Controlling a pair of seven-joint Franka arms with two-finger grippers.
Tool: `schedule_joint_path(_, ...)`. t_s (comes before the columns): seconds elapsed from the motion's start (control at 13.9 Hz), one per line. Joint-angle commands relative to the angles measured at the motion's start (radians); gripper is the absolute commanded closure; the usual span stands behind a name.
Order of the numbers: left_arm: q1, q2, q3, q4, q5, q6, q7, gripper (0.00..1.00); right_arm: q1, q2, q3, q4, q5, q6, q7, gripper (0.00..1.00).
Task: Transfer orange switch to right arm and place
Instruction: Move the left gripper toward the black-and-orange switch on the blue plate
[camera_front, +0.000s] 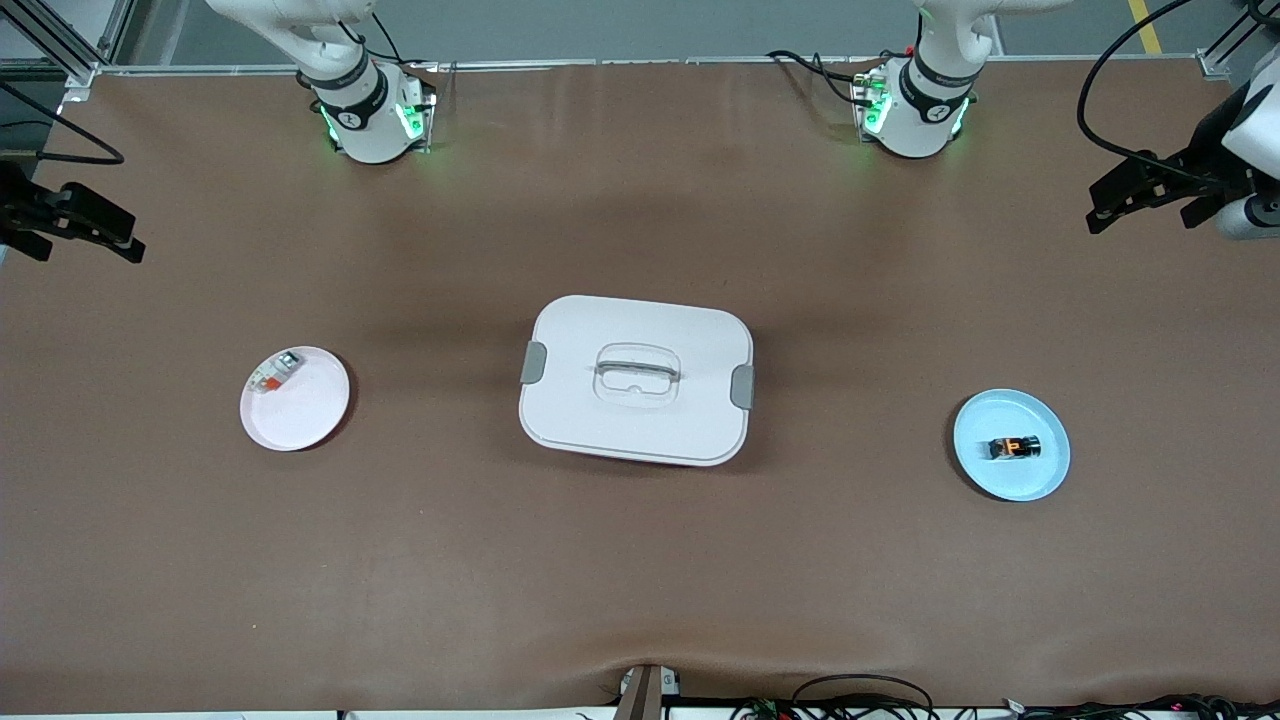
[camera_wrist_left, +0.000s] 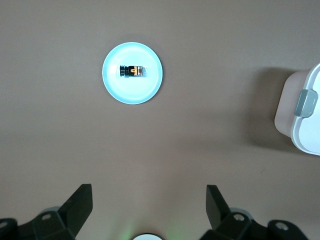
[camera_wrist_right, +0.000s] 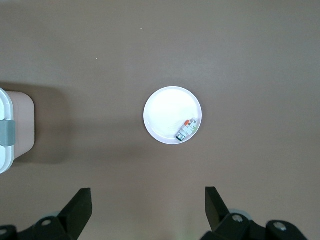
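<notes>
Orange switch (camera_front: 1016, 447): tiny black block, on round blue plate (camera_front: 1040, 478).

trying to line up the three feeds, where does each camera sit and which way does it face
Front view: high across the table, facing both arm bases; the left claw and right claw hang open at the table's ends.
Left wrist view: looks down past the open left claw at the blue plate holding the orange switch.
Right wrist view: looks down past the open right claw at the white plate with a small white-grey part.
Shared: both wrist views catch an edge of the white lidded box.
</notes>
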Motion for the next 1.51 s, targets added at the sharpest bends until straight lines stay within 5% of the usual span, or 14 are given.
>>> schedule_joint_path(0.0, 0.003, -0.004, -0.004, 0.016, -0.013, -0.012, 0.003, 0.00, -0.007, 0.001, 0.008, 0.016, -0.013, -0.009, -0.003, 0.00)
schedule_joint_path(0.65, 0.009, 0.002, -0.002, 0.021, -0.003, -0.012, -0.005, 0.00, -0.006, 0.001, 0.008, 0.016, -0.013, -0.009, -0.003, 0.00)
schedule_joint_path(1.43, 0.012, 0.138, 0.000, -0.050, 0.048, 0.158, 0.047, 0.00, -0.004, 0.002, 0.010, 0.016, -0.007, -0.009, 0.002, 0.00)
